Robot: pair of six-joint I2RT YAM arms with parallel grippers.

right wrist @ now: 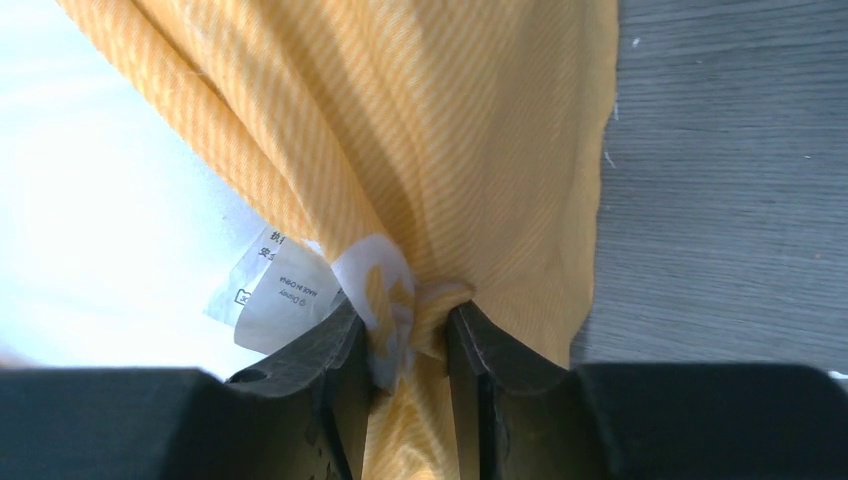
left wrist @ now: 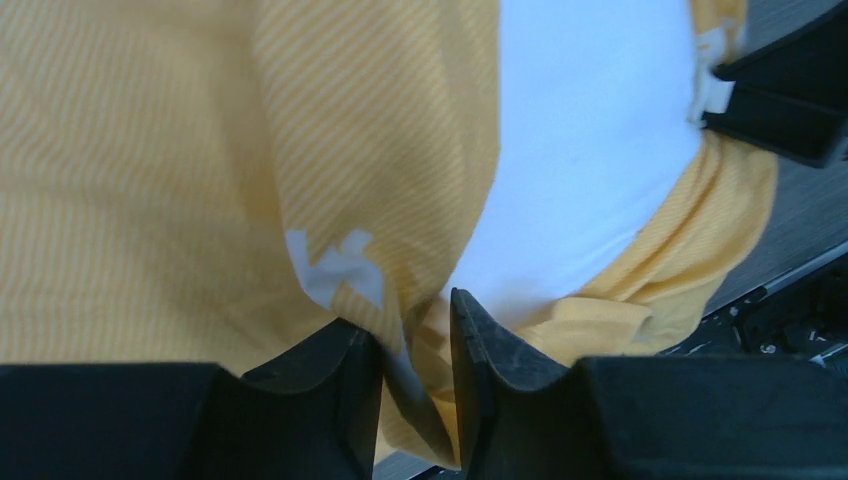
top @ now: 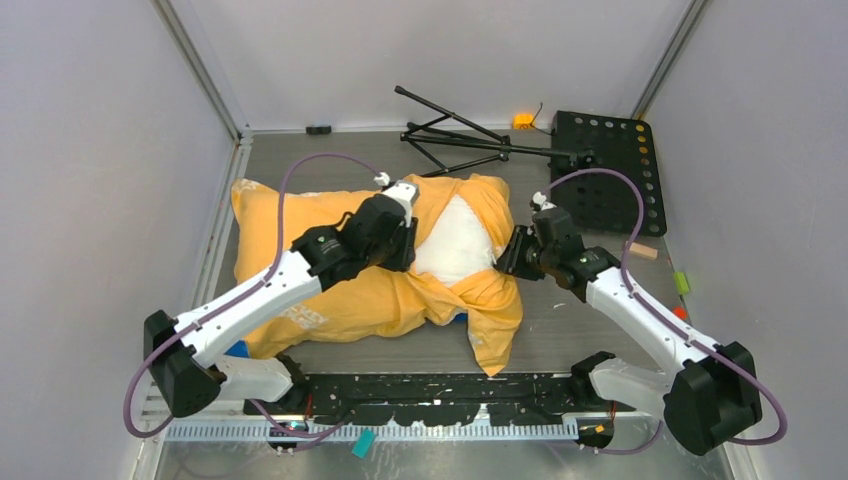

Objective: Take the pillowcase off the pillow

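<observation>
The orange-yellow pillowcase (top: 300, 235) lies across the table middle, its open end spread to the right. The white pillow (top: 455, 240) shows through that opening. My left gripper (top: 408, 243) is partly open around a fold of the pillowcase at the opening's left edge; in the left wrist view the gripper (left wrist: 415, 330) has yellow cloth (left wrist: 200, 150) between its fingers beside the white pillow (left wrist: 590, 140). My right gripper (top: 503, 255) is closing on the pillowcase edge at the opening's right side; in the right wrist view the gripper (right wrist: 405, 335) has bunched cloth (right wrist: 450, 130) between its fingers next to a white care label (right wrist: 270, 290).
A folded black tripod (top: 460, 135) and a black perforated plate (top: 605, 170) lie at the back right. A small wooden block (top: 645, 251) and green piece (top: 682, 282) sit at the right. A black rail (top: 420, 390) runs along the near edge.
</observation>
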